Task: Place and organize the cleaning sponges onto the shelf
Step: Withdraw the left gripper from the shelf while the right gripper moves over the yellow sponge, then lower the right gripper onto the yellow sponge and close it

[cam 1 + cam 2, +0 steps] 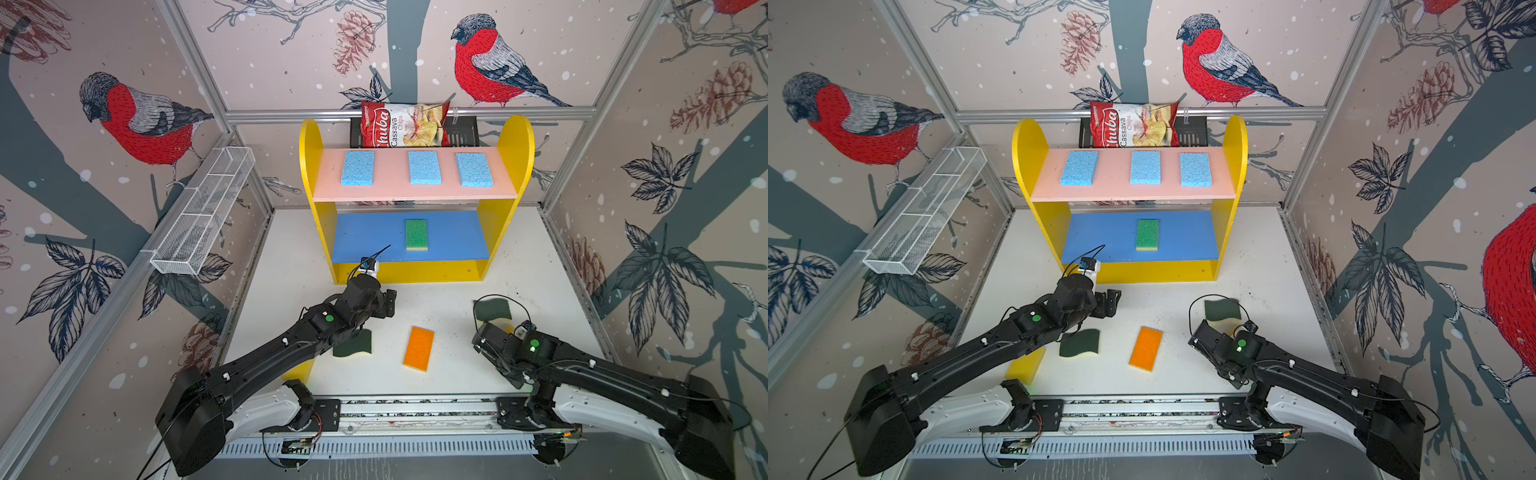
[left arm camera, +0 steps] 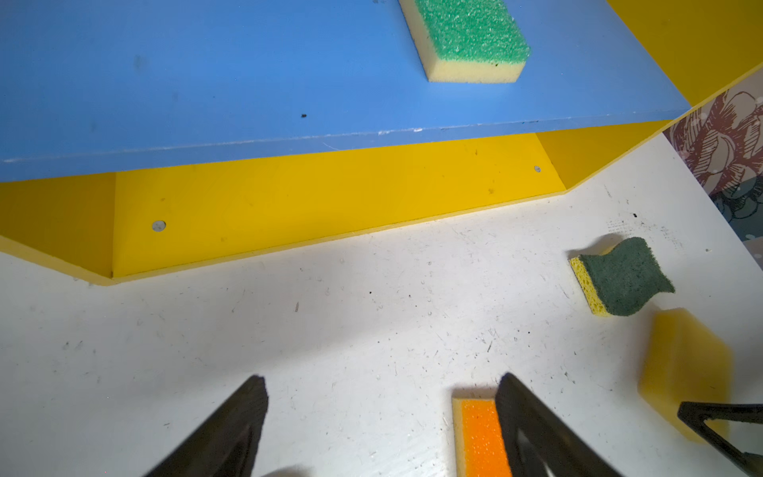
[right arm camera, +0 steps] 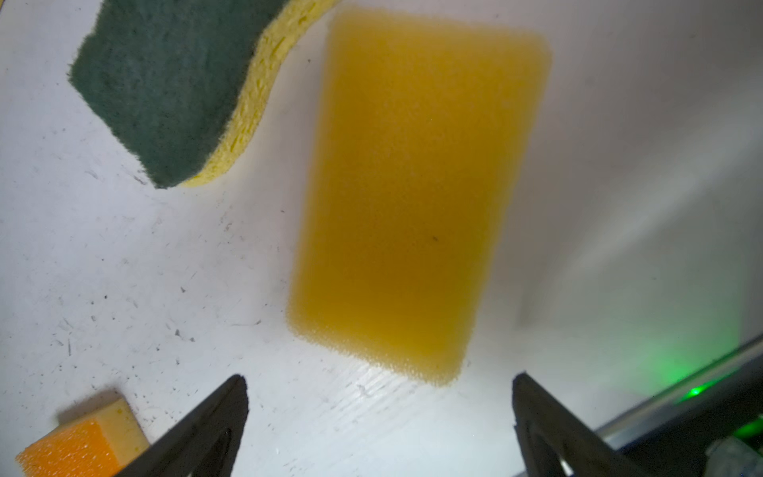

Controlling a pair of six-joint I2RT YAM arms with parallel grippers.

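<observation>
**Left gripper** (image 2: 382, 378): jaws spread wide, grasping nothing, above the table (image 1: 440, 291) in front of the shelf (image 1: 311, 166). **Right gripper** (image 3: 380, 376): jaws at full spread, empty, poised over a yellow sponge (image 3: 417, 198), fingertips clear of it. Nine sponges in all:
- three light blue sponges (image 1: 424, 167) in a row on the pink board (image 1: 390, 187)
- one green-topped sponge (image 1: 416, 234) on the blue board (image 1: 370, 237)
- on the table, one orange-topped sponge (image 1: 419, 348), two wavy dark-green sponges (image 1: 492, 309) and two yellow, the second yellow sponge (image 1: 1025, 365) partly under the left arm
</observation>
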